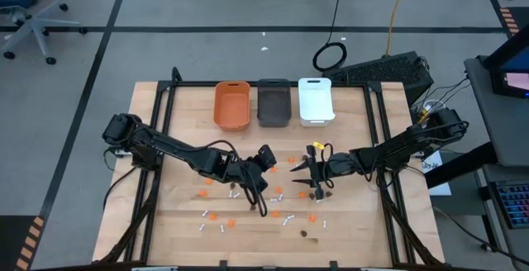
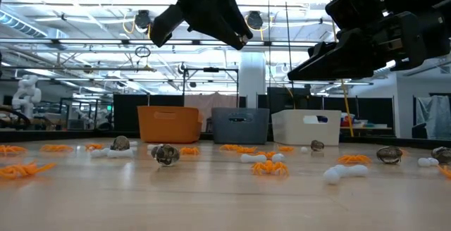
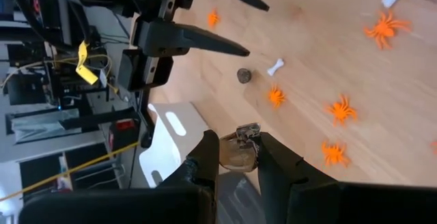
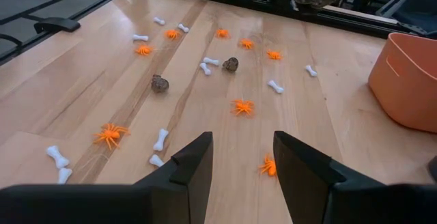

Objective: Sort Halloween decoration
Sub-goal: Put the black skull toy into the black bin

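1. While both arms hang above the middle of the wooden table (image 1: 165,221), we note the left gripper (image 3: 239,157) is closed narrowly on a dark brown lump (image 3: 240,150), held between its fingertips clear of the table.
2. In the high view the left gripper (image 1: 266,157) sits just below the dark grey bin (image 1: 274,103), lifted off the surface; the low view shows it raised well above the tabletop.
3. The right gripper (image 4: 242,161) stands open with nothing between its fingers; it hovers over the table right of centre (image 1: 307,172), pointing toward the left arm.
4. Three bins stand side by side at the far edge of the table: an orange bin (image 1: 232,105), the dark grey bin, and a white bin (image 1: 315,101).
5. The remaining decorations lie loose on the table: orange spiders (image 4: 242,106), white bones (image 4: 160,139) and dark lumps (image 4: 160,83), scattered between and in front of the two grippers.
6. We cannot tell from these views whether any bin already holds pieces.
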You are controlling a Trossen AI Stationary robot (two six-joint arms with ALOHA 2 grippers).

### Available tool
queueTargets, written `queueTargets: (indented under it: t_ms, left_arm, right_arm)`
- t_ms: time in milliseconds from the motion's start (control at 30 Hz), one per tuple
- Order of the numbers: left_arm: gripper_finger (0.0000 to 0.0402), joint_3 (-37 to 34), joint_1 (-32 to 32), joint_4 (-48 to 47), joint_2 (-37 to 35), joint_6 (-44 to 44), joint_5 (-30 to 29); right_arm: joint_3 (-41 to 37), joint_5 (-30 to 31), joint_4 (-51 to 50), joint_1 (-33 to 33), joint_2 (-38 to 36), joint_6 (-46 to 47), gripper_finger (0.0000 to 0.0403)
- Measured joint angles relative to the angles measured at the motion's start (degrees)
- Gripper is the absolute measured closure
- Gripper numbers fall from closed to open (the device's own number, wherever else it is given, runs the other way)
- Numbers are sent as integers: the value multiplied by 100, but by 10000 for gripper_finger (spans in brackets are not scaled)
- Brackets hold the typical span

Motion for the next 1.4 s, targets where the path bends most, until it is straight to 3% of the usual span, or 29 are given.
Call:
queueTargets:
  t_ms: [633,1200,1400]
  left_arm:
    - [346,0,0,2,0,-232,-20]
    - [333,0,17,2,0,-3326,127]
    - [332,0,17,2,0,-5069,200]
  right_arm:
    - [0,2,0,0,0,0,264]
    - [0,2,0,0,0,0,264]
    - [2,4,0,0,0,-1,264]
